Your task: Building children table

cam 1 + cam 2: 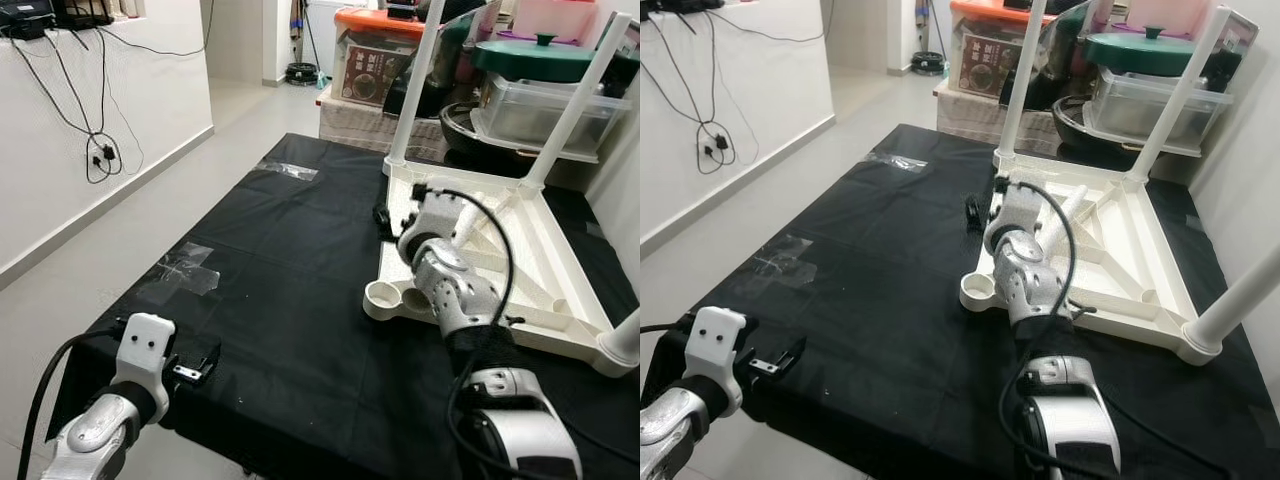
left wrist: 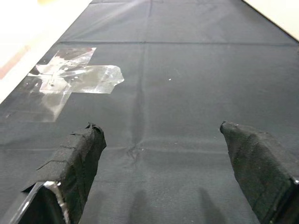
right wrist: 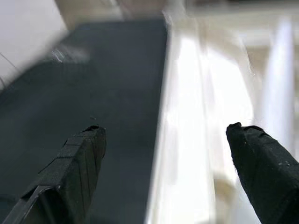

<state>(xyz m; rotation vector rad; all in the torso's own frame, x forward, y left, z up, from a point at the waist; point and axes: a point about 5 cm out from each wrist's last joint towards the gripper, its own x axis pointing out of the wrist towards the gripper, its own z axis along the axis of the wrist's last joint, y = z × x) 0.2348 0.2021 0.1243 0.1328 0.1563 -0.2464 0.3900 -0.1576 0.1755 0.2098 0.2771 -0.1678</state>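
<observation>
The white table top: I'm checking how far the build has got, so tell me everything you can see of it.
The white table top looks like moulded plastic and lies upside down on the black cloth, ribbed underside up. Three white legs stand upright in its corner sockets; the near-left socket is empty. The right gripper, fingers open, hovers over its left edge. Boxes and pots are stacked behind it.

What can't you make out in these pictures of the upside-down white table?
- Fourth leg socket: the right arm covers part of the near-left corner of the table in both eye views.
- Leg tops: far-left one cut off by the upper edge, near-right one by the right edge.
- Right claw: its wrist view is blurred, so table detail is lost.
</observation>
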